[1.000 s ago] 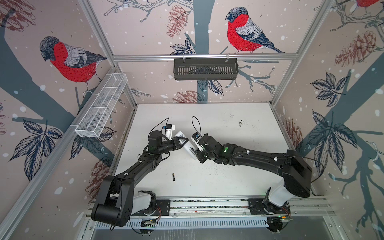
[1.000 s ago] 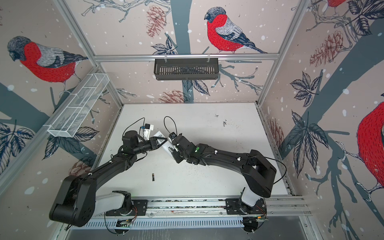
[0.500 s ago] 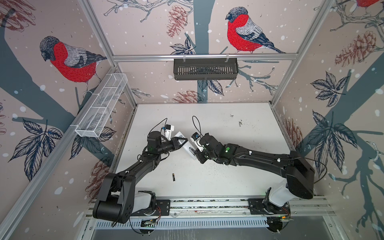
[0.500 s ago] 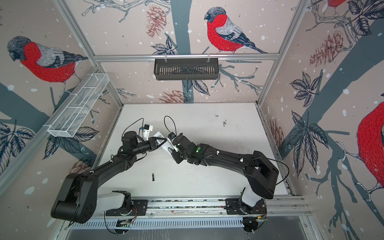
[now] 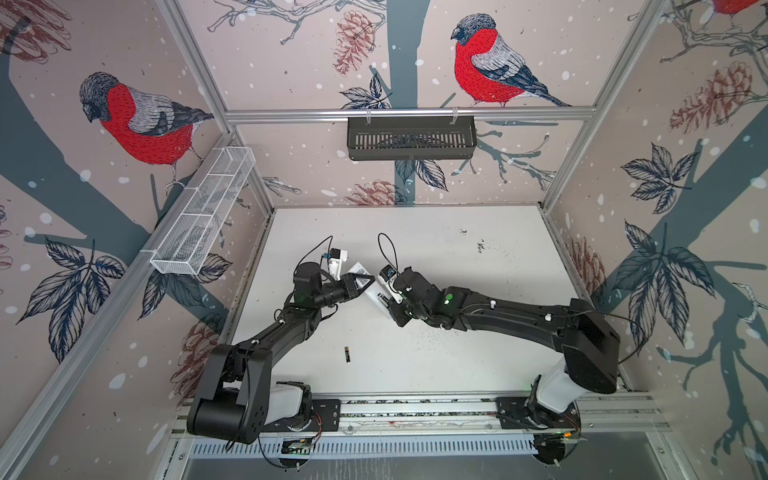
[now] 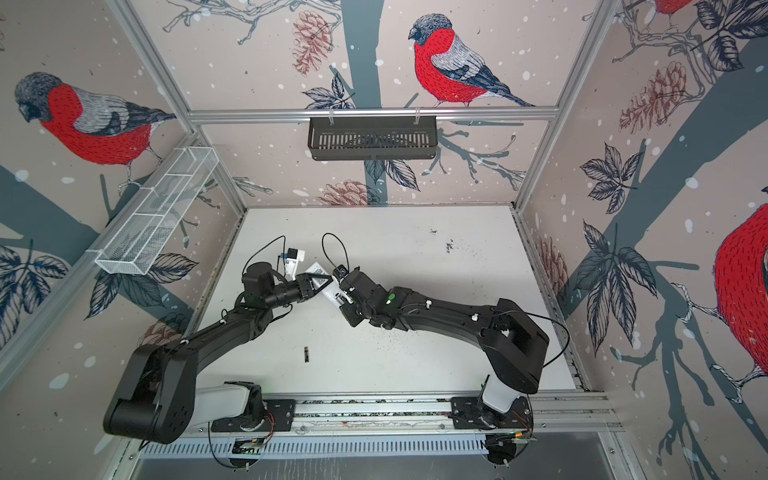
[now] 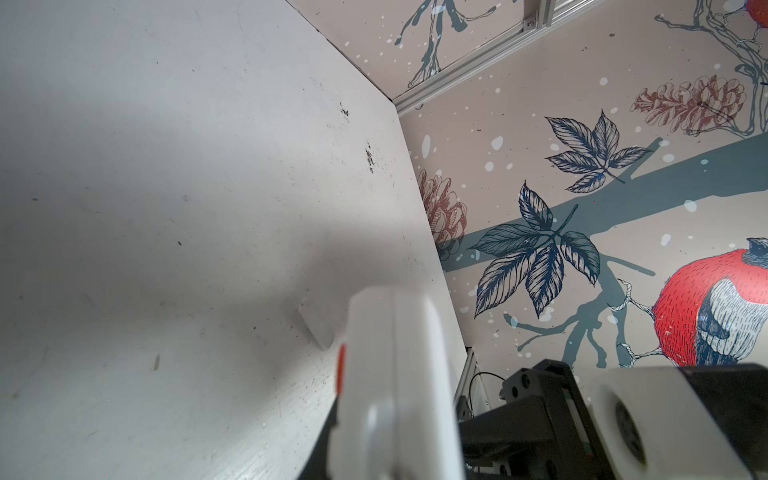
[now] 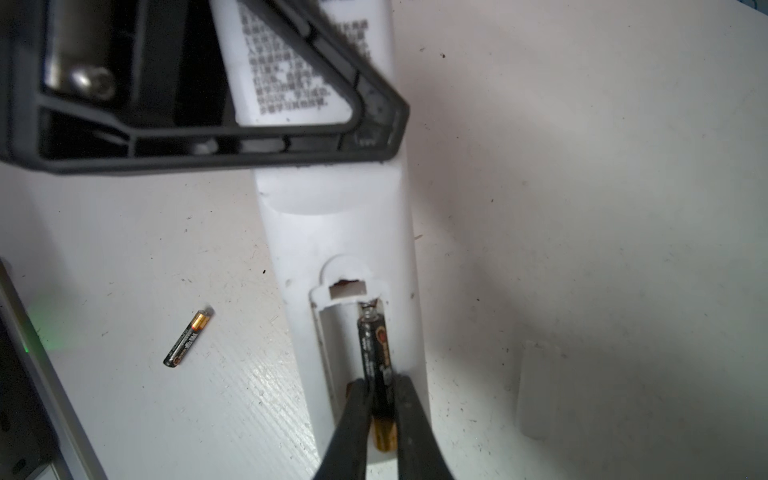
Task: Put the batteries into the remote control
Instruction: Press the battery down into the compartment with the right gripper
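My right fingers (image 8: 353, 428) pinch a thin black battery with a gold end (image 8: 373, 353) into the open bay of the slim white plastic remote control (image 8: 345, 224), mid-frame in both top views. My left fingers (image 8: 374, 112) clamp its printed end. The second black battery (image 5: 346, 354) lies on the white worktop (image 5: 457, 353), lower centre

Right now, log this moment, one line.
left tool: shut on slim white remote | right tool: shut on black gold-banded battery in compartment | second battery: on white table
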Robot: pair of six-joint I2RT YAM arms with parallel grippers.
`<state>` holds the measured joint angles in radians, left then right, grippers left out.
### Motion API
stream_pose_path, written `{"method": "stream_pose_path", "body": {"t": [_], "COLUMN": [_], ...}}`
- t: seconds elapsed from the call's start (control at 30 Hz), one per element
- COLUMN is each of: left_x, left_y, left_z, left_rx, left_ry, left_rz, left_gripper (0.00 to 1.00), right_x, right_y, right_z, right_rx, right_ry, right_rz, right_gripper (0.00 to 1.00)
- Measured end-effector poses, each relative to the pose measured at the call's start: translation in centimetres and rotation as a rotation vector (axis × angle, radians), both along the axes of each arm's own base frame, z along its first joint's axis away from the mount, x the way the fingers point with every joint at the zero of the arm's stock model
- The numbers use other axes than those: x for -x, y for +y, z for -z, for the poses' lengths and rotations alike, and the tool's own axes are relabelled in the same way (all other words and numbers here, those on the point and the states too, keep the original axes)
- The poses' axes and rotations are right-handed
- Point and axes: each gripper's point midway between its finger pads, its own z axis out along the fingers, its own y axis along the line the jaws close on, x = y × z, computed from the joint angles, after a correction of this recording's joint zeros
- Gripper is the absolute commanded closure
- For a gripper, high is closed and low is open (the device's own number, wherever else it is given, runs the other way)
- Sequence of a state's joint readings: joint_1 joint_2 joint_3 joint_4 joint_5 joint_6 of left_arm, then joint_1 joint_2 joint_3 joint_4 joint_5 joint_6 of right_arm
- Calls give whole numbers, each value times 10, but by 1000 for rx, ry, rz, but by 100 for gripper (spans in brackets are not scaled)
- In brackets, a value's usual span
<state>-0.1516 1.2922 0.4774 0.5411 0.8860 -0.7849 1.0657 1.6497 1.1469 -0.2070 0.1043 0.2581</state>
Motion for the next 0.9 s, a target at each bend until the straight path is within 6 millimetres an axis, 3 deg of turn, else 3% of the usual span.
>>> {"method": "stream_pose_path", "body": {"t": [0.9], "left_x": [-4], "left_y": [6], "left_z": [7], "left_rx": [35], "left_ry": [41], "left_rz": [-35], "left_gripper": [100], "right_x": [-16], "right_y": [14], "right_z": [3], "right_rx": [-5], "right_ry": [-41], "right_rz": [9], "right_gripper": [89]}}
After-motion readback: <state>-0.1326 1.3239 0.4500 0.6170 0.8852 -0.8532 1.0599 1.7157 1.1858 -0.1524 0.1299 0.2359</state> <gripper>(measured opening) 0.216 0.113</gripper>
